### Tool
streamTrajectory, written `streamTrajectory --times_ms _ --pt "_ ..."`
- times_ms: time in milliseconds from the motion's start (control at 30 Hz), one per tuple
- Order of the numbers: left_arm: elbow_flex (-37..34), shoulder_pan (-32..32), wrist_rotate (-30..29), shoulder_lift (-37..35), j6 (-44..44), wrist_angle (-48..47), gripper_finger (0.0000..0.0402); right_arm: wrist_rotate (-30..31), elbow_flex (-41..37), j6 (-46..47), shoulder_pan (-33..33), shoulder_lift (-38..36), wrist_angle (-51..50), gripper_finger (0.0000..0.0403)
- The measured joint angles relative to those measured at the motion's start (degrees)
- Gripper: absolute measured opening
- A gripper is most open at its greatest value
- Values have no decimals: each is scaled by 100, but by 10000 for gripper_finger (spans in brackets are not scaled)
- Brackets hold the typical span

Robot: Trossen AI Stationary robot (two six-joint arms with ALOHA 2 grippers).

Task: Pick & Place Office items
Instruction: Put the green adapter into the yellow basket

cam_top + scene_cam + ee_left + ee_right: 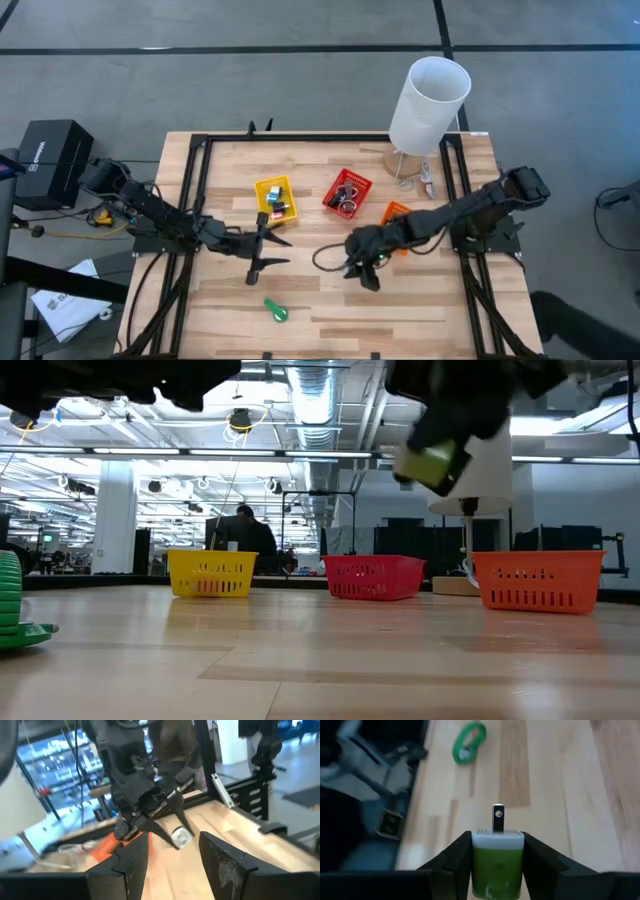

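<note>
We see bare wood below the right gripper (pixel 366 268) at frame center, clamped on a green plug adapter (pixel 496 865) (prong visible only from its wrist); left gripper (pixel 270 251) gapes, center-left

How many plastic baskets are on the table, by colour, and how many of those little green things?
Yellow basket: 1
Red basket: 1
Orange basket: 1
Green items: 2, a green plug held in the right gripper and a green ring-shaped item lying on the table
Total: 5
</note>
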Motion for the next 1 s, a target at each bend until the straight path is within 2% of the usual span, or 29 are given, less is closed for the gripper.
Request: streamTrajectory --times_ms 167,300,500,700,833,1000 --pt "239 -6 -4 225 586 0 171 -341 311 426 -340 -9 2 134" --pt "660 18 3 776 827 -12 176 -564 416 475 -532 -9 1 133" --pt "1308 134 174 1715 1117 -99 226 -815 421 596 -579 -11 -1 135" --pt "1918 299 287 2342 1541 -333 280 -1066 421 600 -571 -11 3 135" --pt "2372 477 746 2649 1533 -700 292 -1077 421 600 -564 -11 -2 135" --pt "2694 574 857 2945 1590 -855 289 -1088 421 600 -564 -11 8 135"
